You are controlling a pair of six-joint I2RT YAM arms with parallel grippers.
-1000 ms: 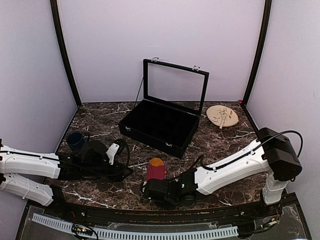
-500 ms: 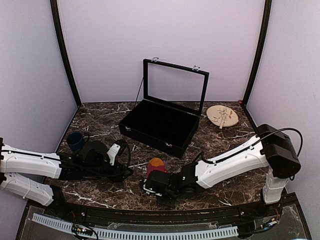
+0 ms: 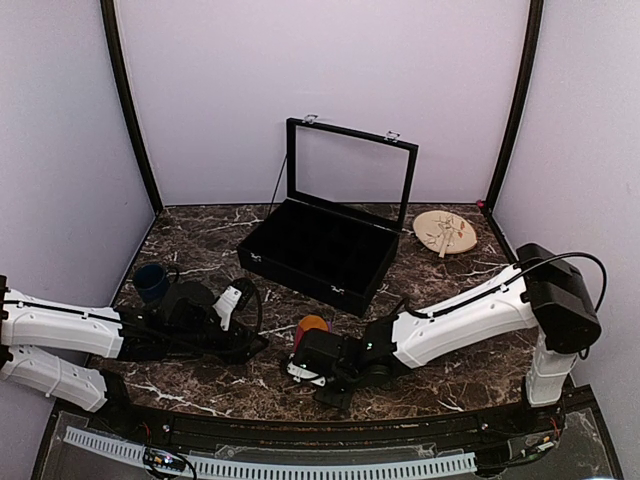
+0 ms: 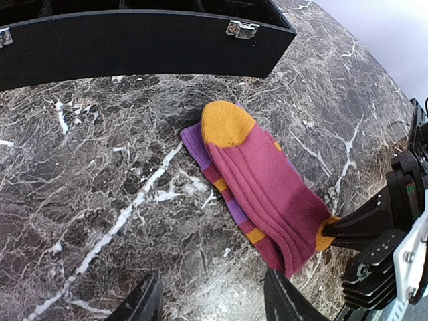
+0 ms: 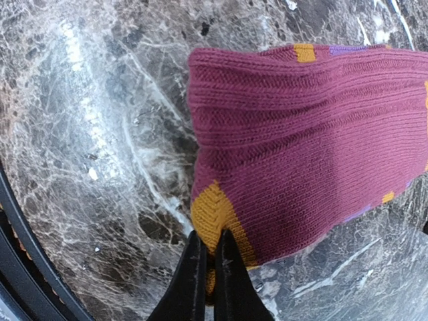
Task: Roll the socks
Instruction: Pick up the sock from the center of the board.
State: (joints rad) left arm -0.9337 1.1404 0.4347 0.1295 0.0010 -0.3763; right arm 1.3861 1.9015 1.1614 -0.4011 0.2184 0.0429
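Near the black box (image 3: 325,250), the striped sock (image 4: 261,180) stretches away toward the right pincer (image 5: 208,251), which pinches its far orange corner, while the left pincer (image 4: 214,294) is open.

The striped sock (image 4: 261,180) at centre frame is ribbed magenta-red, with an orange toe, an orange heel patch, and narrow purple, orange and red bands along its left edge. Under it, the bench (image 4: 100,200) is dark brown-black marble with white veins. The box (image 3: 320,250) in the middle of the overhead view is black with a clear lid and silver latches (image 4: 242,28). At left, the mug (image 3: 152,281) is dark blue. The round plate (image 3: 445,232) at upper right is pale tan wood. Both arms are white, and the right gripper (image 5: 208,235) is black. The walls (image 3: 300,80) are pale lilac.
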